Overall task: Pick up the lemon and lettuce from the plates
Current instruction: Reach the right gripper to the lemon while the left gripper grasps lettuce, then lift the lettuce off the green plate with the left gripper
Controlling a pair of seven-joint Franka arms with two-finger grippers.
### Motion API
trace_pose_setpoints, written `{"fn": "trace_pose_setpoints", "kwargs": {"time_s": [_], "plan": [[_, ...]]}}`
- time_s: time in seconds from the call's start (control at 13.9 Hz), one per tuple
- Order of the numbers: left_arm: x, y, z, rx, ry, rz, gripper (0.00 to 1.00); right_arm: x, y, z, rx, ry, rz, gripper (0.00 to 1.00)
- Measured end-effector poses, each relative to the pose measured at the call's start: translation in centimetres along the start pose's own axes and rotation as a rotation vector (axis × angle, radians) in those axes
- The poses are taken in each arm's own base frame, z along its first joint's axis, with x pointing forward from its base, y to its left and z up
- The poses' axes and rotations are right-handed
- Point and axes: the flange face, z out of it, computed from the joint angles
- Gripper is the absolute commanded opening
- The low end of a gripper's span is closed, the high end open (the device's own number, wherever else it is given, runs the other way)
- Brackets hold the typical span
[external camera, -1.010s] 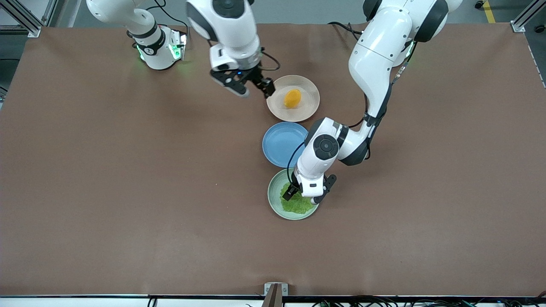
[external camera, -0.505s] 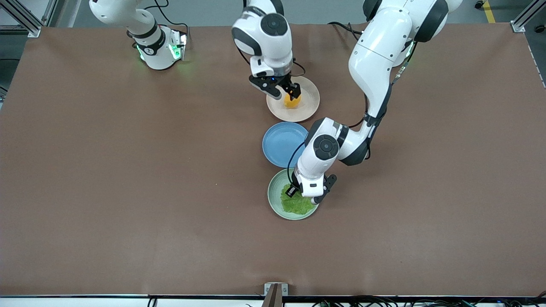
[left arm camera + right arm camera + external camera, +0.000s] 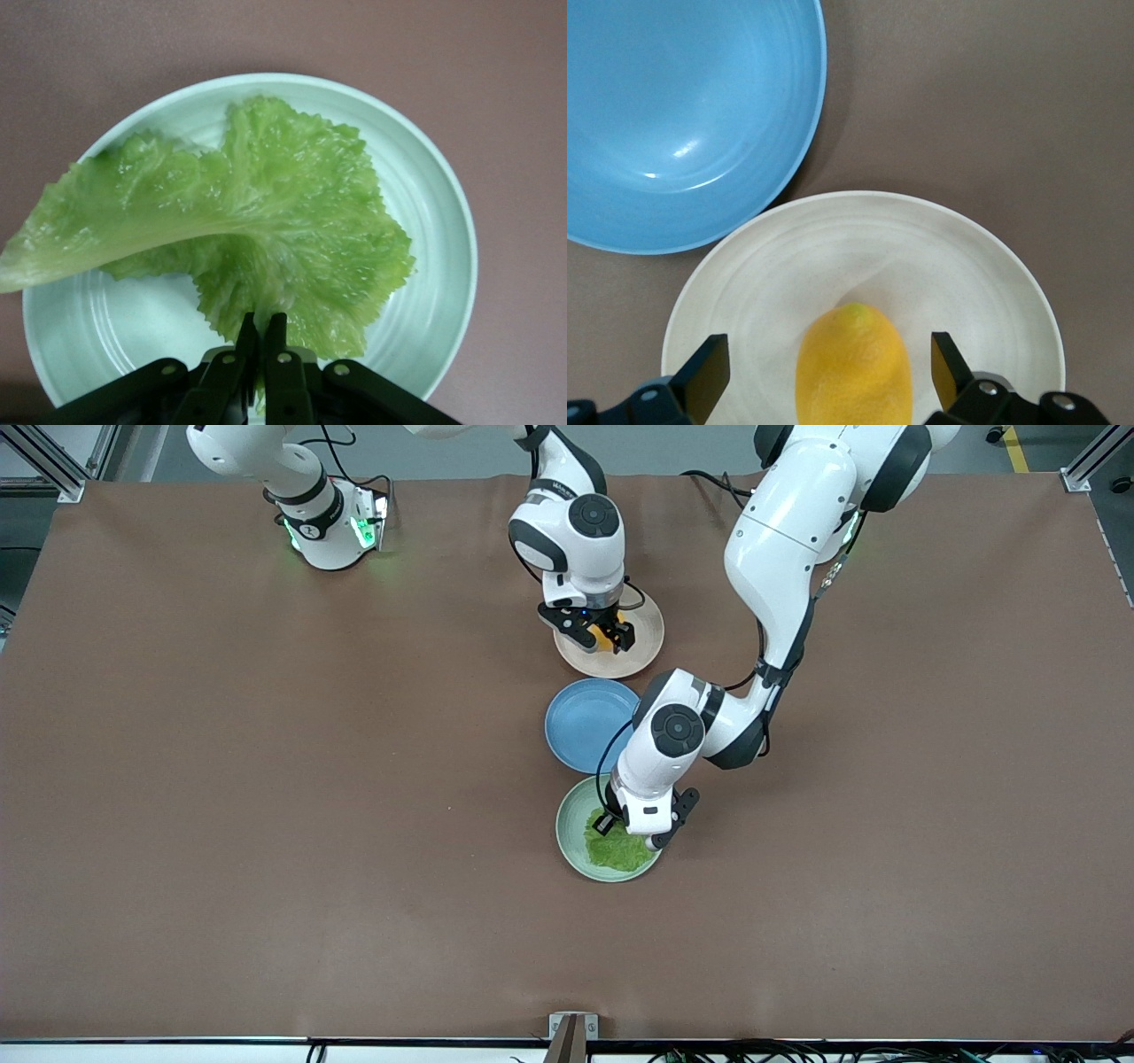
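- Grasping is the step in hand: your left claw (image 3: 261, 376) is pinched together on the edge of the lettuce (image 3: 257, 230), which lies on the mint plate (image 3: 567, 841), the plate nearest the front camera.
- Your right claw (image 3: 828, 376) is down over the beige plate (image 3: 966, 266), its fingers (image 3: 709, 367) spread wide, one on each side of the lemon (image 3: 852, 365) and not yet touching it.
- The lemon sits on that plate, about at its middle; the beige plate stands at 12 o'clock from the blue plate (image 3: 586, 722), the mint one at 6 o'clock from it.
- Next, I judge, you lift the left claw straight up so the leaf peels off the plate, and you close the right claw on the lemon before raising it.
- The leaf is thin and held only at its edge, so it may slip or tear; lift slowly.
- Hidden: in the front view the left claw covers part of the lettuce and the right claw covers most of the lemon.
- The lemon's lower end is cut off in the right wrist view, so you cannot tell how deep the fingers reach.
- Both wrist views cut off part of their plates and the bench (image 3: 266, 779) around them.
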Motion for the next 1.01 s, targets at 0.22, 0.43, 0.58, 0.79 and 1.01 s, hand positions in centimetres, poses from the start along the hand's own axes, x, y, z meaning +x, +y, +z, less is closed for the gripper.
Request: {"fn": "trace_pose_setpoints", "kwargs": {"time_s": [0.22, 0.43, 0.58, 0.79, 1.01], "plan": [[-0.1, 0.8, -1.7, -0.026, 0.001, 0.003, 0.0, -0.6, 0.2, 0.6, -0.008, 0.004, 0.002, 0.97], [-0.2, 2.2, -5.6, -0.072, 0.004, 0.005, 0.0, -1.3, 0.5, 1.4, -0.018, 0.02, 0.0, 0.96], [0.8, 2.8, -9.6, -0.058, -0.002, 0.015, 0.0, -1.9, 0.7, 1.8, -0.021, 0.028, 0.003, 0.94], [4.0, 2.2, -17.1, 0.007, -0.019, 0.104, 0.0, -2.8, 0.8, 2.2, -0.022, 0.035, -0.002, 0.89], [9.4, -1.3, -22.7, 0.034, -0.018, 0.216, 0.0, -3.9, 0.7, 2.8, -0.012, 0.048, 0.011, 0.75]]}}
